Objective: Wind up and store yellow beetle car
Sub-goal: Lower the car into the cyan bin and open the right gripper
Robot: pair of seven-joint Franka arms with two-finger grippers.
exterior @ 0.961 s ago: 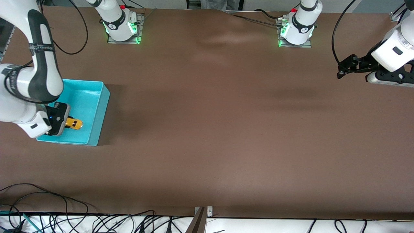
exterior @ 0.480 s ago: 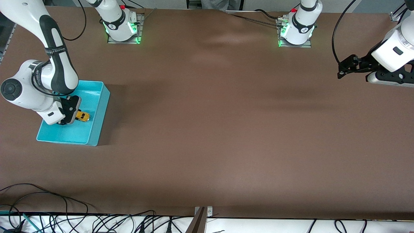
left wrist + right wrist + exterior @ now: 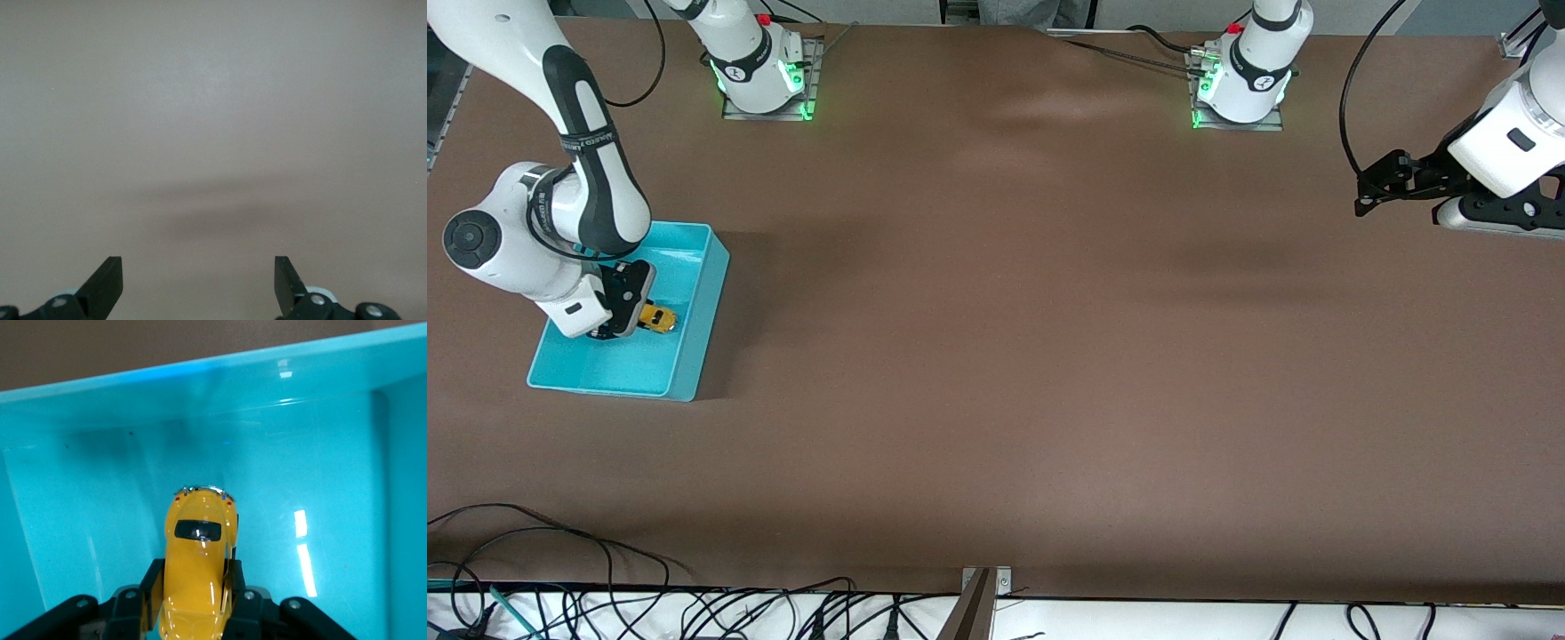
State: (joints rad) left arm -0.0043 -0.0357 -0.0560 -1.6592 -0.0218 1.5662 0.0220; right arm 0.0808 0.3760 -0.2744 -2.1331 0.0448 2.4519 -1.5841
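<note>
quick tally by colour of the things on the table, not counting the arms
yellow: 1, the yellow beetle car, gripped by the right gripper inside the bin
turquoise: 1, the turquoise bin
total: 2

Brown table (image 3: 996,356), matte, with soft shadows across the middle. Resting directly on it: a turquoise bin (image 3: 698,320) at the right arm's end, right under the right jaws, well apart from the left jaws. Along the edge farthest from the front camera, two grey base plates, each for another, idle arm (image 3: 769,107), both glowing green. At the nearest edge, a small metal bracket (image 3: 987,580) and black cables (image 3: 543,542) trailing onto the surface.
</note>
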